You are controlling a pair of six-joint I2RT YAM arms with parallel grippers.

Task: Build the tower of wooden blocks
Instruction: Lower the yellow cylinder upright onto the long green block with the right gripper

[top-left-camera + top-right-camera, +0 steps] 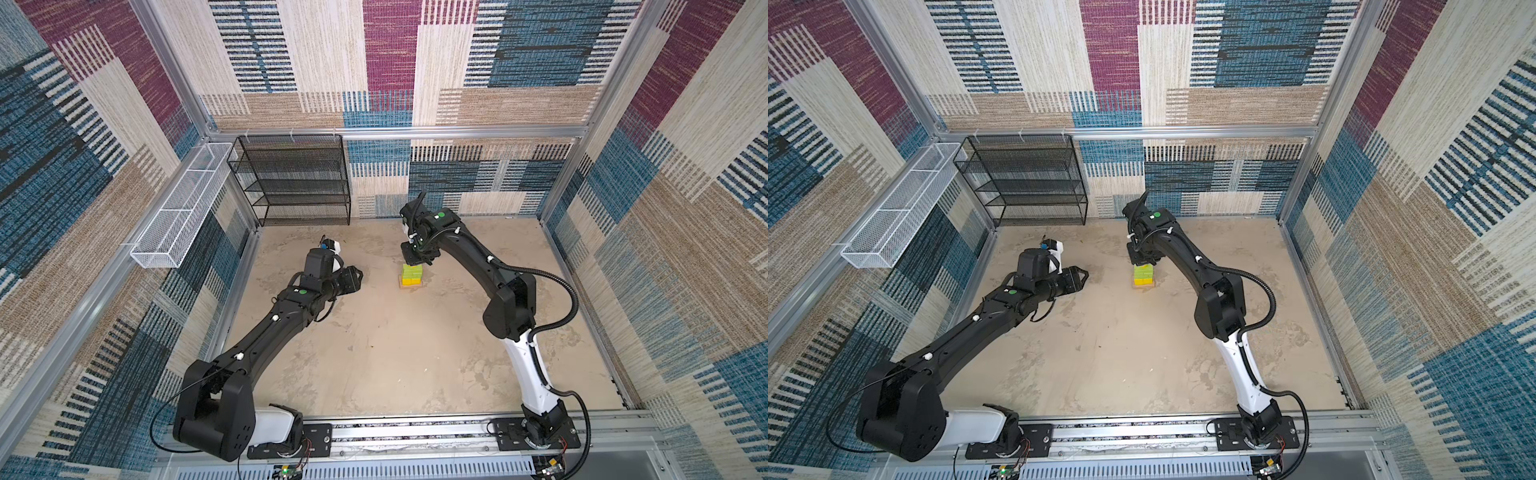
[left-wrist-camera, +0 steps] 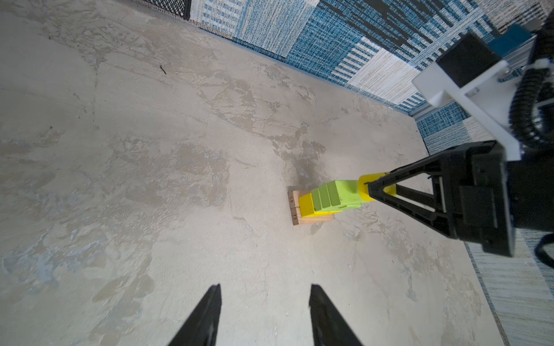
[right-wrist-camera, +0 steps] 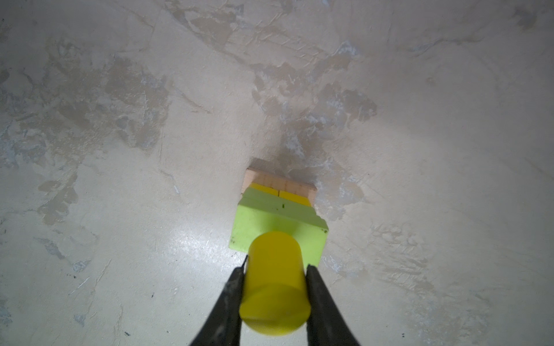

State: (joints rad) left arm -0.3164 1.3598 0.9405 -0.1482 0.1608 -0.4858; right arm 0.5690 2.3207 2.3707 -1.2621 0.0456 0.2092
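1. The wood block tower (image 1: 411,277) stands on the mottled sandy surface (image 1: 415,353). It is in the far half, about midway between the side walls and well apart from every edge.
2. From the bottom it has two plain tan wooden bars (image 2: 311,221) side by side, then two yellow cubes (image 2: 305,206), then stacked lime-green flat pieces (image 2: 332,193).
3. The right pincer (image 3: 275,266) reaches down from above, clamped on a short yellow wooden cylinder (image 3: 275,287) at the very top of the stack. Whether the cylinder's base rests on the green I cannot tell.
4. The left pincer (image 2: 265,287) hangs low to the tower's left, pointed toward it. Its jaws are parted and hold nothing, and bare surface lies between it and the tower.
5. Bare surface runs all round the tower's foot, widest toward the near rail.
6. A black wire-mesh shelf rack (image 1: 299,183) stands at the back wall near the far left corner. A long white wire basket (image 1: 178,212) hangs on the left wall. Both are well apart from the tower.
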